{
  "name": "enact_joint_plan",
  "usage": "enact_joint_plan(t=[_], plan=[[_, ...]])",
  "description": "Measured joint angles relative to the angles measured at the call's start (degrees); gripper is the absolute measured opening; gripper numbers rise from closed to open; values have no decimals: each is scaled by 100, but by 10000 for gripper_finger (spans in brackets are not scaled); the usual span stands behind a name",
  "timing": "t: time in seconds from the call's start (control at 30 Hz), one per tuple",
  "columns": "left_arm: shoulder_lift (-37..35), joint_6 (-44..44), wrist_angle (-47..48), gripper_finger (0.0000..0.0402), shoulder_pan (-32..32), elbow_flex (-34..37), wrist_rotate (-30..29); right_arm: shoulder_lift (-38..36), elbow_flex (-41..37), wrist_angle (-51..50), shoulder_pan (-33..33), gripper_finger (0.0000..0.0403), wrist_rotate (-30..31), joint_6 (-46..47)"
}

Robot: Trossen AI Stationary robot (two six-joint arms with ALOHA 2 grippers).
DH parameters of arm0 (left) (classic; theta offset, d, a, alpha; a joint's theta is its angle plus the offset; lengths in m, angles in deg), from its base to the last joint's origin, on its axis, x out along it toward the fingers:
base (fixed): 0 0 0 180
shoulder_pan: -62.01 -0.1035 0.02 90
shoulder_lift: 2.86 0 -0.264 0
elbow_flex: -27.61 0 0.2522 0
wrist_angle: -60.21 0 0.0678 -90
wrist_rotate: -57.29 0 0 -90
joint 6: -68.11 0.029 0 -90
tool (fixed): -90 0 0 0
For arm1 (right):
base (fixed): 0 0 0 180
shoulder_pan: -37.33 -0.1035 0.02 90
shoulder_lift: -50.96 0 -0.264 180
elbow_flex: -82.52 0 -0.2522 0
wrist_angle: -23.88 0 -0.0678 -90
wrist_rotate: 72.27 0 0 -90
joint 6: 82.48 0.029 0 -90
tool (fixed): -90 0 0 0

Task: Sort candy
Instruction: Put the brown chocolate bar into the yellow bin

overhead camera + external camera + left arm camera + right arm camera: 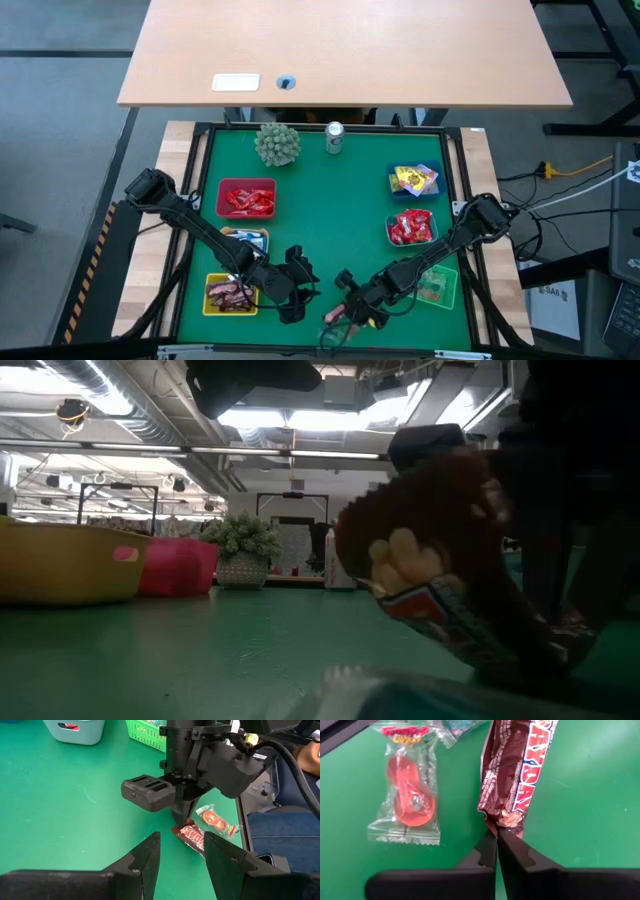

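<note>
Right gripper (496, 837) was clamped on just the crimped end of the brown candy bar (517, 770): thin grip, slip risk.
Bar sat at the mat's (330, 200) 6 o'clock edge, near the front rail. Fingers were together on wrapper only, so a lift could peel loose or let the bar swing and drop. Clear-wrapped red candy (410, 795) lay just beside it and might get dragged. Left gripper (182, 852), fingers apart and empty, hovered close at 7 o'clock: collision risk if both moved.
</note>
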Motion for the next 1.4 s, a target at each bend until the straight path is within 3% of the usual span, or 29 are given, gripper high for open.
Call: enact_joint_plan(t=[0.2,0.4,0.53,0.7,0.93,1.4], plan=[[0,34,2,137,0,0,8,18,141,-110,5,5,-23,345],[0,795,13,137,176,0,695,28,326,-220,89,1,-321,546],[55,1052,4,137,433,-4,781,28,326,-250,246,1,-517,901],[377,1384,2,137,731,-4,458,23,326,-214,472,1,-601,1318],[741,1352,8,137,837,-4,-578,13,328,-190,609,0,-743,1351],[786,1355,-13,137,710,-4,-695,9,332,-140,604,0,-807,1574]])
